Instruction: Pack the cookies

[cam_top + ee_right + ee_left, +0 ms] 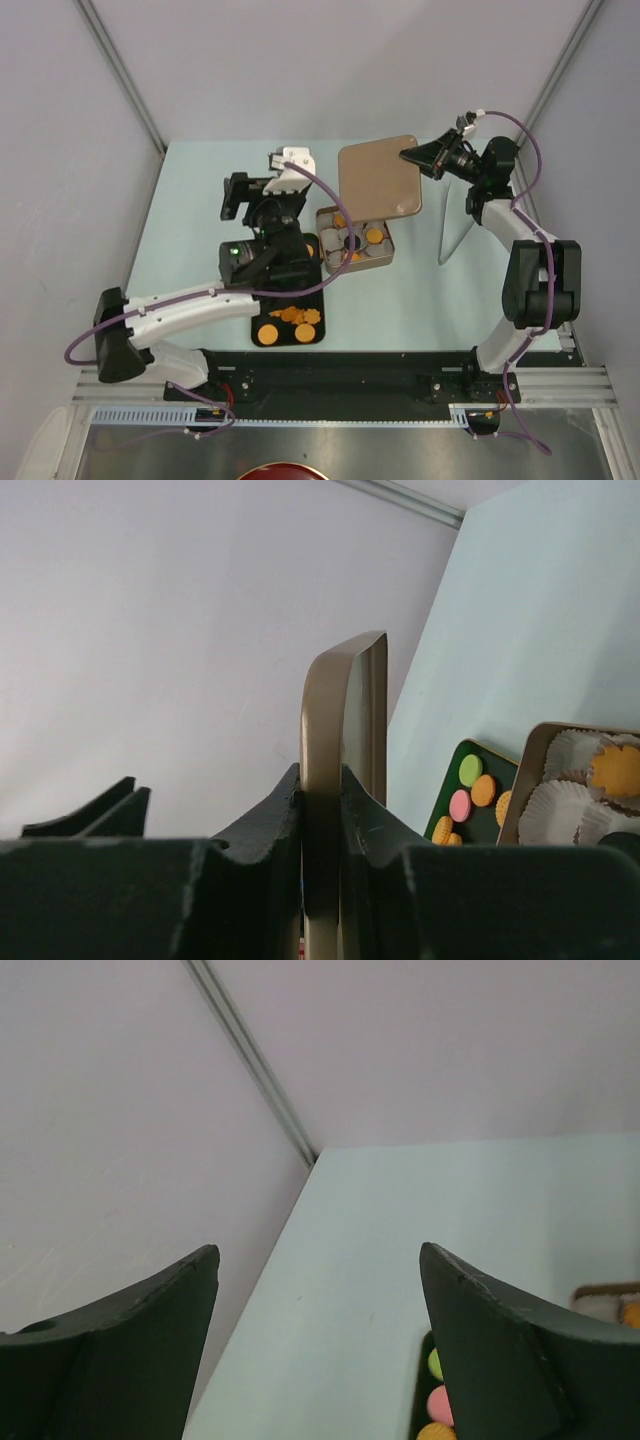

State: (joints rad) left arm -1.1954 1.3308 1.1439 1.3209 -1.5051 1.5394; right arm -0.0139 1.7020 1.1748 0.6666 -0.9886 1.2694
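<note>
Your right hand (425,158) is clamped on one edge of the gold lid (380,178). In the right wrist view the lid (345,700) stands on edge, pinched tight between the two fingers (260,830). From above, the lid overlaps the far rim of the open tin (390,245); you cannot tell whether the two touch.

Your left hand (240,197) is over the far end of the black tray (286,340), pointing toward the far left corner of the surface (200,230). Its fingers (110,1360) are spread wide apart with nothing between them.

The cookies (288,318) sit in two places. Several orange ones lie at the near end of the tray, two round discs and a small cluster just beyond them. The right wrist view shows more on the tray (478,825): a green one (470,770), a pink one (460,805) and orange ones beside them. Others are already in the tin, resting in white paper cups (372,252); orange discs show there, and one compartment looks dark. The tin stands just to the right of the tray, touching or nearly touching it.
</note>
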